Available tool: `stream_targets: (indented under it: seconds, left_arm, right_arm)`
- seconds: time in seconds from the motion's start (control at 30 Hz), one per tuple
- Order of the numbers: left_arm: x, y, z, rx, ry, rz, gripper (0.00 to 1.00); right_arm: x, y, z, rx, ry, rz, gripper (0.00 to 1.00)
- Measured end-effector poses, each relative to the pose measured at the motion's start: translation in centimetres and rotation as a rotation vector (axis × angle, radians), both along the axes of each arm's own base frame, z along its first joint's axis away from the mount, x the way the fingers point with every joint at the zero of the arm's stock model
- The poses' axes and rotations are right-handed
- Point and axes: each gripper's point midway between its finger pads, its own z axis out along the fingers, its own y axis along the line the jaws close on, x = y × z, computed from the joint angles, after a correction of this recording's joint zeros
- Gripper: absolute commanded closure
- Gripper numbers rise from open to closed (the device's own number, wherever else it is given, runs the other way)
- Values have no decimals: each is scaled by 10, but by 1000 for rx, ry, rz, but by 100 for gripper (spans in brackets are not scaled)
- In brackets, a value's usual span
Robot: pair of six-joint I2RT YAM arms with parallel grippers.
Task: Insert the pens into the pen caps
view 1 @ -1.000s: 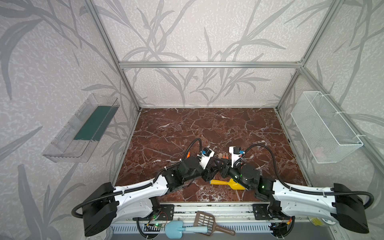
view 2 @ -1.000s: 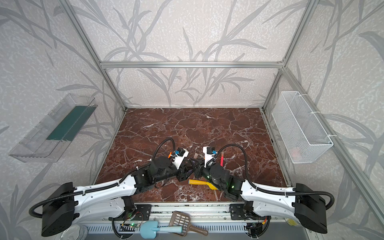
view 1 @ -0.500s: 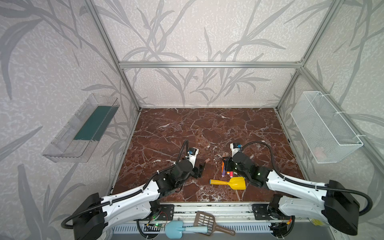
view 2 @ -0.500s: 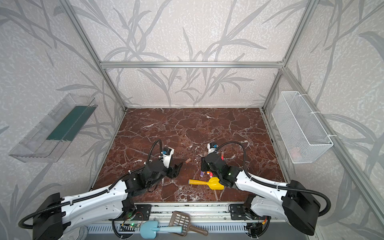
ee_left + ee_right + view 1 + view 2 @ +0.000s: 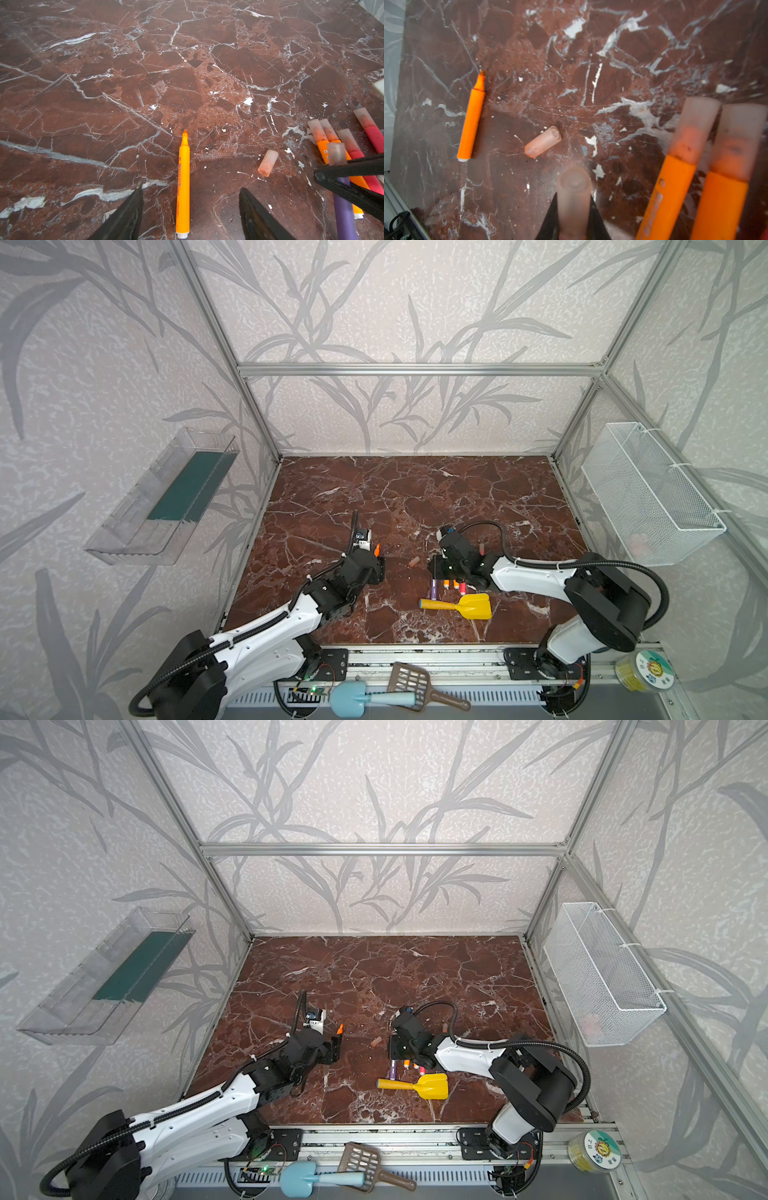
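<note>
Starting nearest me, a yellow toy shovel (image 5: 473, 606) lies on the marble table (image 5: 187, 62). Just beyond it my right gripper (image 5: 573, 196) is clamped tight on the purple pen (image 5: 344, 205), just behind its cap, which pokes out past my fingertips. Two capped orange pens (image 5: 670, 187) and two capped red-pink pens (image 5: 356, 154) lie beside it. To the left, my left gripper (image 5: 191, 187) is spread wide, gripping nothing; the uncapped orange pen (image 5: 183, 166) lies flat between its fingers, tip pointing far. A loose cap (image 5: 268, 163) rests between my two grippers.
</note>
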Motion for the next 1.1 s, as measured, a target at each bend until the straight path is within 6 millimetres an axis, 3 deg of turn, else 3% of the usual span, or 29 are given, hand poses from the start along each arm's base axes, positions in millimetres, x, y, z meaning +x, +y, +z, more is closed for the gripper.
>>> stream_targets:
  seconds: [0.3,0.53,1.1]
  left_arm:
    - [2,3,0,-5,1,17,27]
    - [0,5,-2,-4,4,19,27]
    - [-1,6,-1,-18,0,17,27]
  right_arm:
    - [10,5,-11,-5,38,-13,92]
    - [15,1,-13,-46,35,-30,78]
    - [24,-16,-11,-124,-11,-86,74]
